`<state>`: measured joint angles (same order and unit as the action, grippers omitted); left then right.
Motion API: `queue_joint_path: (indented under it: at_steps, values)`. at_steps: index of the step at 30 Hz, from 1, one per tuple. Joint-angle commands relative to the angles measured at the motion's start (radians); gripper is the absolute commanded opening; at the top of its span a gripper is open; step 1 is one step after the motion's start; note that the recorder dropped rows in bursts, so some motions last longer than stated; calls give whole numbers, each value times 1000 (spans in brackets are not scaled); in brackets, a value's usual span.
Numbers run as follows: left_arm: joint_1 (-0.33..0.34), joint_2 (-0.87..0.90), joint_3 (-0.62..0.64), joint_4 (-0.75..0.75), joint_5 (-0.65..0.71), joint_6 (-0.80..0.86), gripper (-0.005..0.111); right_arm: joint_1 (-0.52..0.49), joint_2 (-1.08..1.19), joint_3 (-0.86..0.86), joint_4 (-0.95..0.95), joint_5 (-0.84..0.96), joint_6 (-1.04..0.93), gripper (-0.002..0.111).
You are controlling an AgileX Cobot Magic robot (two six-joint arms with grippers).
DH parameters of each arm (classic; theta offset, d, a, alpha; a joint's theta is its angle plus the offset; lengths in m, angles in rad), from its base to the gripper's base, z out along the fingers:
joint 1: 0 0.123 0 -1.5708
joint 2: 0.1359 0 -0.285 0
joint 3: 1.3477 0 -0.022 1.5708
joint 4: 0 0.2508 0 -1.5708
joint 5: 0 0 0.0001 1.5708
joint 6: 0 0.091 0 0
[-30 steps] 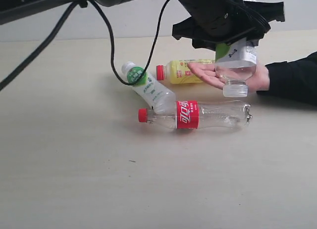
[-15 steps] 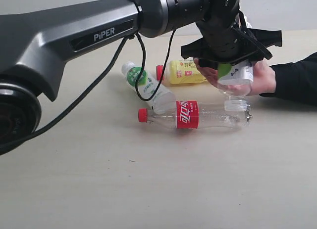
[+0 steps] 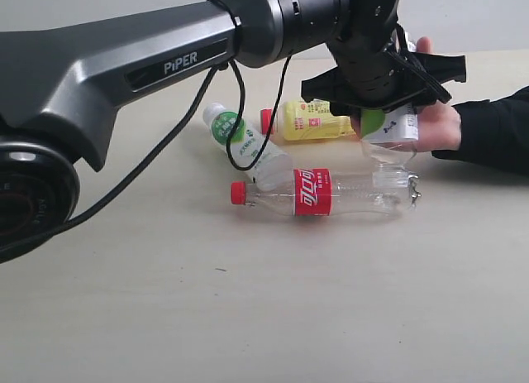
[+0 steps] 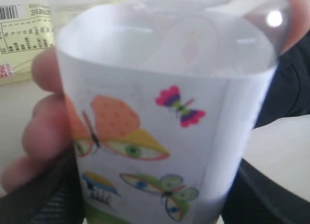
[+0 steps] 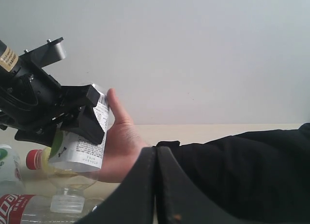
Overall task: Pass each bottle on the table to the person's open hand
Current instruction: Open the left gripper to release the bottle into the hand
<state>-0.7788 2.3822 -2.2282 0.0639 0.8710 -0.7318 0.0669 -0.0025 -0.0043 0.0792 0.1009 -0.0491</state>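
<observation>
White-label bottle [image 3: 390,131]: cap down, gripped wide by left gripper [image 3: 387,92], against person's hand [image 3: 440,125], fingers [image 4: 46,137] part-wrapped. Risk: letting go before firm grasp, then drop onto cola bottle [image 3: 322,193] nearby, knocking other bottles on table [image 3: 248,317]. Late release: tug against hand. Right gripper [image 5: 156,185] closed, empty.

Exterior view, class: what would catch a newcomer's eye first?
The dark arm reaches across, its left gripper holding a white-label bottle cap-down at the person's hand on the right. Nearby, on the table, lie a cola bottle, a yellow bottle and a green-label bottle.
</observation>
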Motion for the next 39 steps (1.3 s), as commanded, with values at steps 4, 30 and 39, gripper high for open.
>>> queue_joint_path:
  at_steps: [4,30,39]
  values:
    - [2,2,-8,7,-14,22,28,3,2,4,-3,-13,1,0]
    - [2,-84,-8,15,-28,136,77,3,2,4,0,-13,1,0]
    - [2,-127,-8,15,-13,218,77,3,2,4,0,-13,1,0]
